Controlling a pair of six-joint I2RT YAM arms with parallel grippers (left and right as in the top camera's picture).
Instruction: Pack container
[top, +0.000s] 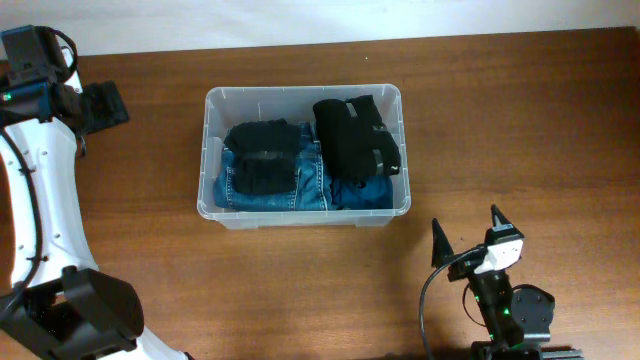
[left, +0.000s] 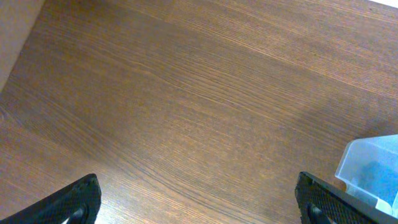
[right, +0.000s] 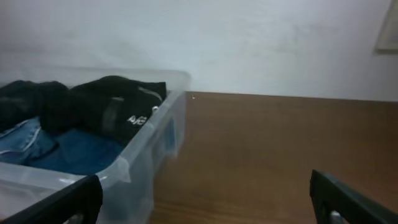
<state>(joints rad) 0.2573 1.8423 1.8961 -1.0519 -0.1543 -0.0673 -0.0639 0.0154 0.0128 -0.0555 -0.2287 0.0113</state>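
The clear plastic container (top: 211, 150) stands at the middle of the wooden table. It holds folded blue jeans (top: 265, 188) and black clothes (top: 355, 140). It also shows at the left of the right wrist view (right: 140, 171), and one corner shows in the left wrist view (left: 373, 165). My left gripper (top: 105, 104) is open and empty, to the left of the container, over bare wood (left: 198, 205). My right gripper (top: 468, 238) is open and empty, in front of the container's right corner (right: 205, 199).
A white wall (right: 249, 43) rises behind the table's far edge. Bare wood lies to the right of the container (top: 520, 130) and on its left (top: 150, 200).
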